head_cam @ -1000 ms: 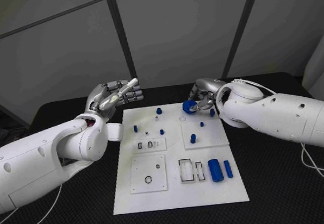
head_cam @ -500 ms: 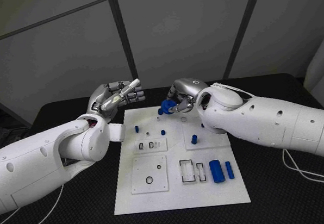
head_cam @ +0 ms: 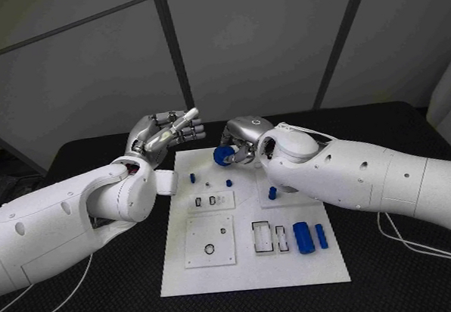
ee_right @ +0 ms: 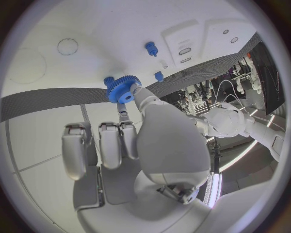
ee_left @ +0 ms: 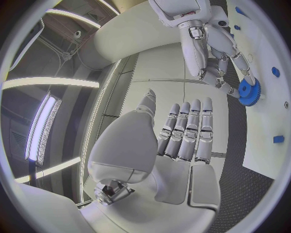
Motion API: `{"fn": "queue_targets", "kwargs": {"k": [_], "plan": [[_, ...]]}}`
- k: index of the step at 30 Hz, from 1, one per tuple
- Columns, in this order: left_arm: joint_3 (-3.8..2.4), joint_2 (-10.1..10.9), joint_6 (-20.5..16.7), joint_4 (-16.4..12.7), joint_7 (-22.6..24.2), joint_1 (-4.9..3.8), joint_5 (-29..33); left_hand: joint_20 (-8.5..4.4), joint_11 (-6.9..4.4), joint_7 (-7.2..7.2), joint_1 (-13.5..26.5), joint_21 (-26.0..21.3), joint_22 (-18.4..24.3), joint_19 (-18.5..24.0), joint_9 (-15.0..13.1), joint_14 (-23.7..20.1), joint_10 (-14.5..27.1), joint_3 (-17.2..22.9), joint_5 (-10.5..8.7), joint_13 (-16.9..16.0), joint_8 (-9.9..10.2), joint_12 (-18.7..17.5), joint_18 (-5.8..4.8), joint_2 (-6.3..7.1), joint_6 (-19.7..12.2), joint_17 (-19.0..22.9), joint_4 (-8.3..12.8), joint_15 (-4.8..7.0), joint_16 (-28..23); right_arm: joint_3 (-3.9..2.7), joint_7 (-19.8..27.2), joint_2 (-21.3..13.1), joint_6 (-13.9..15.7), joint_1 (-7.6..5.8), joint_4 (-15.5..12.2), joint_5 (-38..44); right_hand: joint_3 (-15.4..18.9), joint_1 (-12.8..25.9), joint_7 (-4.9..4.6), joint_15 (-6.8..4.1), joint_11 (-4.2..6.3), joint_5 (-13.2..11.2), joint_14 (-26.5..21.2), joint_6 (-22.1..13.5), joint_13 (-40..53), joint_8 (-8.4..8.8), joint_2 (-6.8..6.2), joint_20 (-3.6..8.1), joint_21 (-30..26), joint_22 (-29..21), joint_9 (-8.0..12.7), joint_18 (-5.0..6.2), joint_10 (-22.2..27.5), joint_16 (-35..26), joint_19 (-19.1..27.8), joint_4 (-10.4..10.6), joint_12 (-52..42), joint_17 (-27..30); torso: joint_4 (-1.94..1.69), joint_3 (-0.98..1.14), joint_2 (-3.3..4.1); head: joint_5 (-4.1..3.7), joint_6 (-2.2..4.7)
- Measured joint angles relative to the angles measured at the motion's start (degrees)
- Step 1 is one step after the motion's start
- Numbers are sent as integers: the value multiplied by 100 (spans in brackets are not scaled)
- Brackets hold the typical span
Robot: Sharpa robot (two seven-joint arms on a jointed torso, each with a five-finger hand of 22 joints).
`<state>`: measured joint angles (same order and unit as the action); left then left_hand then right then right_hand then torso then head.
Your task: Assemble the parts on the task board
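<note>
At the far edge of the task board (head_cam: 255, 271), the right hand (head_cam: 240, 140) pinches a blue gear (head_cam: 223, 155) between its fingertips, the gear held just above the board's far-left area. In the right wrist view the gear (ee_right: 123, 89) sits at the tips of the thumb and one finger, with the remaining fingers (ee_right: 100, 145) bent and side by side behind it. The left wrist view shows the same gear (ee_left: 249, 91) close over the white board surface, with the right hand (ee_left: 215, 53) gripping it from above.

The left hand (head_cam: 163, 135) is raised off the board's far-left corner, palm turned up, holding nothing; its fingers (ee_left: 185, 128) lie extended and close together.

The board rests on the black bench (head_cam: 413, 256). Small blue pegs (head_cam: 193, 178) stand in the board's far-left section, and a further peg (head_cam: 272, 193) stands right of centre. Two blue cylinders (head_cam: 309, 237) lie side by side in the near-right section, just right of a rectangular recess (head_cam: 260, 237). A round hole (head_cam: 206, 249) is visible in the near-left plate.
</note>
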<state>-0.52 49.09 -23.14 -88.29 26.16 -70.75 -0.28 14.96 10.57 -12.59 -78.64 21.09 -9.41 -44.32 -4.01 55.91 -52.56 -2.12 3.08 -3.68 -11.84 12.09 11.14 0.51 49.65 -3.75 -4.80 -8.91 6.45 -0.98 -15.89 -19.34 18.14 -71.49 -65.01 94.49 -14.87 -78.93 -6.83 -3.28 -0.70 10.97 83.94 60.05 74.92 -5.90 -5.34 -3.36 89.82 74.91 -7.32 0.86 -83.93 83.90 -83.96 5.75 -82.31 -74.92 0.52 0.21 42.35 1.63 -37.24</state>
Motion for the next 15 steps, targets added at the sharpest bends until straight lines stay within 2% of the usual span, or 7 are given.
{"fn": "queue_targets", "kwargs": {"k": [11,15], "plan": [[-1,-10,1,1,0,-1,0,0,0,0,0,0,0,0,2,0,0,0,0,0,0,0,0,0,0,0,0,0,0,16,0,166,-192,10,132,60,0,86,0,0,0,0,0,0,0,82,-21,0,0,0,0,0,0,0,0,0,0,1,13,5,-3,3,-20],[-1,-11,1,1,-1,-1,0,0,0,0,0,0,-1,0,2,0,0,0,0,0,0,0,0,0,0,0,0,0,0,80,-1,190,-269,12,172,69,0,117,2,0,-1,-1,0,2,0,126,-51,0,0,0,-3,0,0,-1,0,0,29,1,15,5,-3,12,-29]]}}
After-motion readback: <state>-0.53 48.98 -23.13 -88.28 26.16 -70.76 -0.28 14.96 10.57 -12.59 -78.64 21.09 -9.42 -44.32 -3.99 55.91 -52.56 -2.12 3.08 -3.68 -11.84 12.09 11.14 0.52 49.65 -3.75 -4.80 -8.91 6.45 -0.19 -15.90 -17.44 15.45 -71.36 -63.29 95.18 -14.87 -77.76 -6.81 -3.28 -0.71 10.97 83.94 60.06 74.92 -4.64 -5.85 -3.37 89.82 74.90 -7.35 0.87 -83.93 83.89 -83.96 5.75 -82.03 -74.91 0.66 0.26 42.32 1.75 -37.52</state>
